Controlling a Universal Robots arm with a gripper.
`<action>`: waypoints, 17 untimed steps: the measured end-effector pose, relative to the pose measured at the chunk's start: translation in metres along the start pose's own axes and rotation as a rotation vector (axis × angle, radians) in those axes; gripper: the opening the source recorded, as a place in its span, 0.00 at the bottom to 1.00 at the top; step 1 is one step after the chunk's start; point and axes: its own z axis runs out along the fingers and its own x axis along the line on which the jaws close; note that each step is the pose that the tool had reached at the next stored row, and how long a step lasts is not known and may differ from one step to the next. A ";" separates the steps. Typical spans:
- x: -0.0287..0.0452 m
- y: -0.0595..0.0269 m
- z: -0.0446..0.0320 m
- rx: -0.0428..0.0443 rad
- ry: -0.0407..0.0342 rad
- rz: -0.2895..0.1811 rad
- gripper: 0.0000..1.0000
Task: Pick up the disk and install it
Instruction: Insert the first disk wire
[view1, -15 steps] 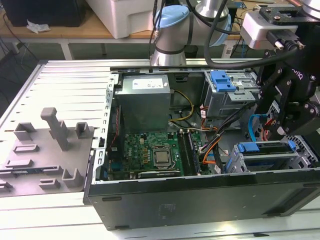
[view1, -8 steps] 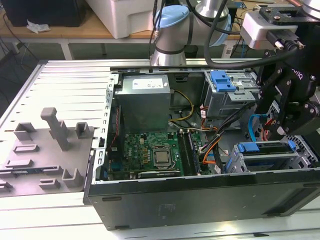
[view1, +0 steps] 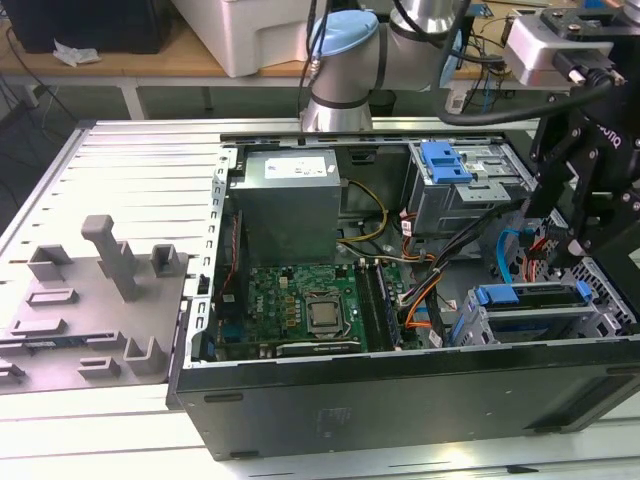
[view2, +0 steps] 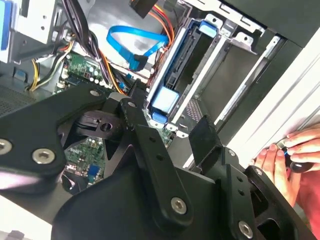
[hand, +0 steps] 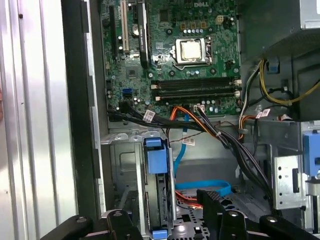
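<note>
Fingers (hand: 216, 201) spread wide and empty hover clear of the disk (hand: 156, 162) in its cage (hand: 122, 160); no grasp seems under way.

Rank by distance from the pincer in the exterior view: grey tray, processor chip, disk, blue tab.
From the pincer:
1. disk, just beneath it, at the exterior view's right.
2. blue tab, atop the grey cage.
3. processor chip, on the green board.
4. grey tray, outside the case, at the exterior view's left.
</note>
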 end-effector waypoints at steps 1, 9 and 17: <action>-0.0003 -0.0008 0.0001 0.0001 0.0001 0.007 0.61; -0.0026 -0.0069 0.0017 0.0020 0.0018 0.105 0.47; -0.0098 -0.0210 0.0029 0.0035 0.0084 0.138 0.47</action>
